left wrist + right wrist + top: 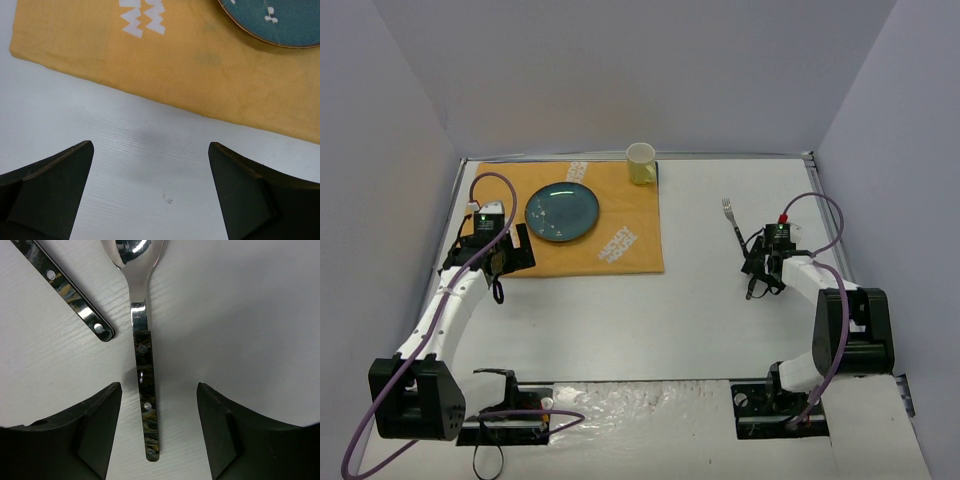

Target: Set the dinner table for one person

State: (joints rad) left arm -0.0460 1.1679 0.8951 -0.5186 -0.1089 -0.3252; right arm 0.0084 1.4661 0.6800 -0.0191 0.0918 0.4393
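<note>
Both arm bases sit closest, bolted at the near edge of the white surface (pixel 700 300), which fills the middle of the overhead view and carries everything else. On its far left lies an orange mat (pixel 620 215) with white print. A blue plate (pixel 562 212) rests on the mat, and a pale mug (pixel 641 163) stands at the mat's far right corner. The left pincer (pixel 503 262) hangs over the mat's near left corner. On the right side a fork (pixel 730 218) lies on bare white, its tines pointing away. The right pincer (pixel 765 270) sits low just beside the fork's handle end, well apart from the mat.

Dark fingers (pixel 50 190) of the left pincer (pixel 150 195) frame the bottom of the left wrist view, spread wide with nothing between them. Bare surface (pixel 150 145) lies below them. The mat (pixel 150 65) crosses the view beyond, with the plate (pixel 280 22) at the top right.

Fingertips of the right pincer (pixel 159 405) stand apart in the right wrist view, one on each side of a spoon (pixel 142 350). Neither touches its dark riveted handle, so the pincer grips nothing. The spoon lies flat on the surface (pixel 240 315), bowl pointing away. The fork (pixel 70 290) shows only its handle, slanting at the upper left, near the spoon but not touching it.
</note>
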